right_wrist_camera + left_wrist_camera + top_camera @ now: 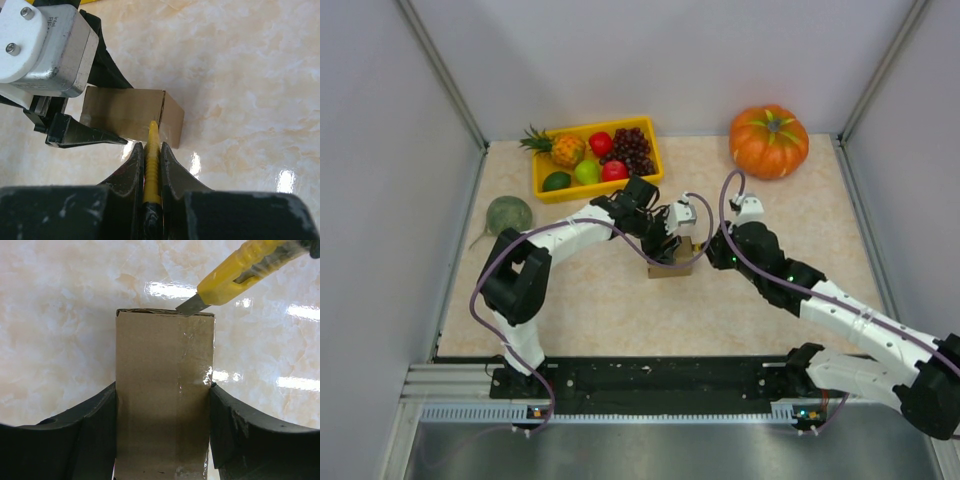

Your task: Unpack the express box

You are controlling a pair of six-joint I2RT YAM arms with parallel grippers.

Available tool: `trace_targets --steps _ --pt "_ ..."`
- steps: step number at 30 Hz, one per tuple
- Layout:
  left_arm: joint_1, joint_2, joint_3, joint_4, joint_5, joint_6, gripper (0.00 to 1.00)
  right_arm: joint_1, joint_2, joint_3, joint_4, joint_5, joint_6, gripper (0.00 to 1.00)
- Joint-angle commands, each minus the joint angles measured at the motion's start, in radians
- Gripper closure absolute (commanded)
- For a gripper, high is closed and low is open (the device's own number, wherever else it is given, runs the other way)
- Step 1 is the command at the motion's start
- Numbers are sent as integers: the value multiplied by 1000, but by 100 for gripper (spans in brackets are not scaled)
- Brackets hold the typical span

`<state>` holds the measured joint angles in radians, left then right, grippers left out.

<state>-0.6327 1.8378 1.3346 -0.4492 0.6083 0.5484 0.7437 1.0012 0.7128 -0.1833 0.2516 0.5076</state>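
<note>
The express box [670,268] is a small brown cardboard box standing on the table at the centre. My left gripper [162,430] is shut on the box [162,390], one finger on each side. My right gripper [152,155] is shut on a yellow utility knife [152,165]. The knife blade [192,305] touches the far top edge of the box beside its clear tape. In the right wrist view the knife tip sits at the box's corner seam [162,107], with the left gripper's body [45,47] beside it.
A yellow tray [542,180] with pineapple, grapes and other fruit stands at the back left. An orange pumpkin [769,141] stands at the back right. A green melon [508,213] lies at the left. White walls enclose the table.
</note>
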Motion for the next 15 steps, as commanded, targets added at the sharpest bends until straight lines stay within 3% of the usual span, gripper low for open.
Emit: trace_targets --steps 1,15 --pt "19 58 6 -11 -120 -41 87 28 -21 -32 -139 -169 8 100" --pt "19 63 11 -16 -119 -39 87 28 -107 -29 -222 -181 8 100"
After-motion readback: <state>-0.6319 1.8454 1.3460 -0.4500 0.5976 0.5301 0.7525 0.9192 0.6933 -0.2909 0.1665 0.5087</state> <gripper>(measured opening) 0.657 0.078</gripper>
